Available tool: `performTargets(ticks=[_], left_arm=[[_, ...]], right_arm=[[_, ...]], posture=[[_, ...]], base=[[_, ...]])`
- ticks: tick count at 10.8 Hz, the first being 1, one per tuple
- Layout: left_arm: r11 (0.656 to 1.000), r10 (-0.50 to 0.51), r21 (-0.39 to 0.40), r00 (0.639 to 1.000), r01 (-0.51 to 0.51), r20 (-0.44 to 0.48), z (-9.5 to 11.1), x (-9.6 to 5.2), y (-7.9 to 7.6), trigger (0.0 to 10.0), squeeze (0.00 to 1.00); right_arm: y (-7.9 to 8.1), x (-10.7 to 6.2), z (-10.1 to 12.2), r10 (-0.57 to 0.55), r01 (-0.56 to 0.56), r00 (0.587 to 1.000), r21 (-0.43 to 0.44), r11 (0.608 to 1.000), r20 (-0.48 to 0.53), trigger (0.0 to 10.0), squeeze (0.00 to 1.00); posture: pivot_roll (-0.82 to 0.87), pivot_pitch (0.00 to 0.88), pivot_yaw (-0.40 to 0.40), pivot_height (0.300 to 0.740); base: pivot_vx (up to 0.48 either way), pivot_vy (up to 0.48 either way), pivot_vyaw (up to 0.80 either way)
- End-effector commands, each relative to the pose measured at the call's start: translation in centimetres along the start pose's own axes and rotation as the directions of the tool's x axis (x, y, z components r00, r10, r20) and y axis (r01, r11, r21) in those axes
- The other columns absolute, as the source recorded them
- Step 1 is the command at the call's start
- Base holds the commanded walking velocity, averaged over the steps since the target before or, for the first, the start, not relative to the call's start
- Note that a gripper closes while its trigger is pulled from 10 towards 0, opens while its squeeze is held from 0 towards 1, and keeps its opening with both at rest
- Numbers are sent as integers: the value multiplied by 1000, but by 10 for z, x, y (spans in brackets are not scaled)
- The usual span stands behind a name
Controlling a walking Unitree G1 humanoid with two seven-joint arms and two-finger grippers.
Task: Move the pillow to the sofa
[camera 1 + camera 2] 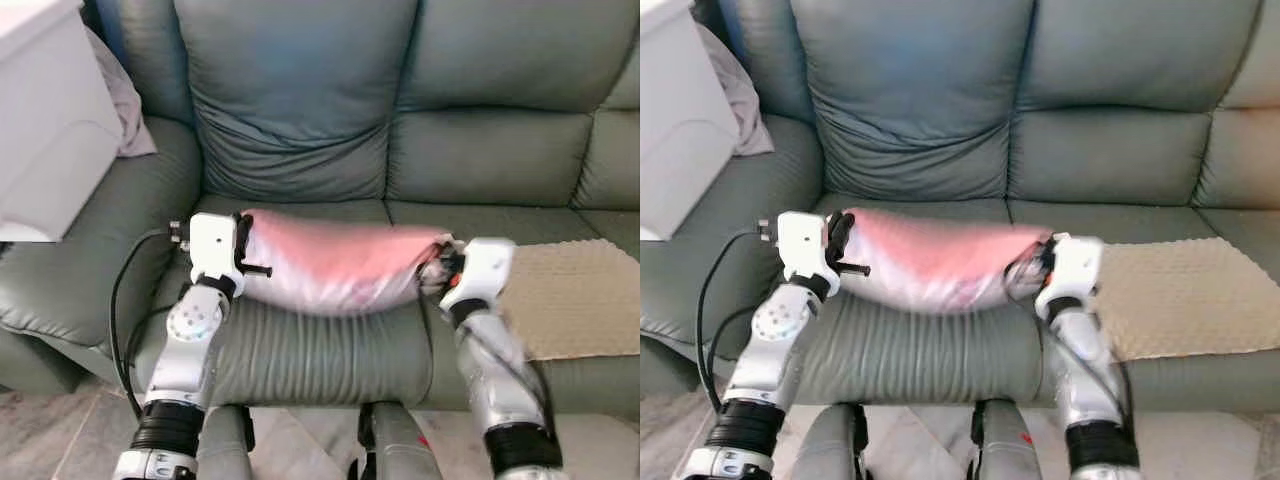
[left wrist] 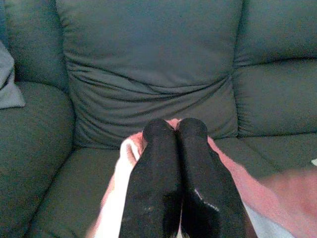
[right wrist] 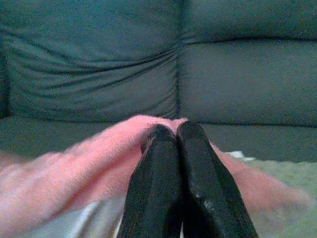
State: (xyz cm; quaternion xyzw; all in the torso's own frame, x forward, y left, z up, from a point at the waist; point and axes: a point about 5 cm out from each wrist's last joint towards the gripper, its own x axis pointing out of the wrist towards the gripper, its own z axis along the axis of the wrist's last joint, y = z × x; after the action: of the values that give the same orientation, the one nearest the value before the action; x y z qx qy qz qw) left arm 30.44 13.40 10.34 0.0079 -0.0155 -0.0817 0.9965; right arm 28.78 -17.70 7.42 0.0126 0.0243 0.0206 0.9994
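A pink and white pillow [image 1: 335, 265] hangs stretched between my two grippers, just above the front of the grey-green sofa's seat cushion [image 1: 320, 350]. My left gripper [image 1: 243, 262] is shut on the pillow's left end; in the left wrist view its fingers [image 2: 158, 168] press together over pink cloth [image 2: 247, 193]. My right gripper [image 1: 437, 268] is shut on the right end, and the right wrist view has its fingers [image 3: 198, 163] pinched on the pink fabric [image 3: 74, 168]. The sofa's back cushions [image 1: 300, 90] rise behind.
A beige textured mat [image 1: 575, 295] lies on the sofa seat to the right. A white cabinet [image 1: 50, 110] stands at the left over the sofa arm, with a pale cloth [image 1: 125, 100] beside it. Tiled floor [image 1: 60, 430] lies below.
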Motion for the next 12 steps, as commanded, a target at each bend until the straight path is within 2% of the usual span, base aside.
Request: performTargets(ticks=[1,2,3,4,5,6,7,8,9,10,11,12], left_arm=[[1000,12,24,1000,-12,13,1,1,3,10000,0],[998,43,57,999,-41,-32,-11,0,9,10000,0],[997,63,56,996,-60,-59,-18,-1,10,10000,0],[997,64,60,992,-58,-104,-28,1,8,10000,0],[997,63,41,992,-59,-113,-25,16,4,10000,0],[997,65,37,996,-62,-68,-12,29,4,10000,0],[997,78,9,997,-79,27,25,59,6,10000,0],[995,99,-13,990,-98,96,57,79,10,10000,0],[994,112,-18,986,-111,120,69,86,15,10000,0],[991,131,3,987,-132,94,63,85,24,10000,0],[988,130,80,990,-134,56,47,79,30,10000,0],[984,148,111,988,-143,-44,18,67,36,10000,0]], right_arm=[[2,1,7,14,-13,1000,-7,1000,27,10000,0],[0,0,3,10,-10,1000,-5,1000,8,10000,0],[-1,-1,3,9,-9,1000,-6,1000,3,10000,0],[-2,0,3,7,-7,1000,-13,1000,-5,10000,0],[-6,11,9,-7,8,1000,-28,1000,8,10000,0],[-9,17,20,-16,18,999,-46,999,43,10000,0],[-26,35,52,-76,84,988,-56,995,135,10000,0],[-40,44,84,-120,136,968,-62,989,223,10000,0],[-46,46,97,-137,158,956,-64,985,260,10000,0],[-46,43,93,-135,158,958,-72,985,252,10000,0],[-42,38,73,-129,143,974,-62,988,188,10000,0],[-32,32,45,-107,111,991,-45,993,75,10000,0]], posture=[[6,0,-20,632],[9,0,-19,632],[11,3,-20,632],[2,50,-12,632],[-8,79,-4,632],[-18,97,1,632],[-18,109,2,632],[-23,119,7,632],[-27,130,10,632],[-34,156,14,632],[-40,180,8,632],[-43,201,-2,632]], base=[[0,0,0],[0,0,0],[0,0,0],[0,0,0],[0,0,0],[0,0,0],[0,0,0],[0,0,0],[0,0,0],[0,0,0],[0,0,0],[0,0,0]])
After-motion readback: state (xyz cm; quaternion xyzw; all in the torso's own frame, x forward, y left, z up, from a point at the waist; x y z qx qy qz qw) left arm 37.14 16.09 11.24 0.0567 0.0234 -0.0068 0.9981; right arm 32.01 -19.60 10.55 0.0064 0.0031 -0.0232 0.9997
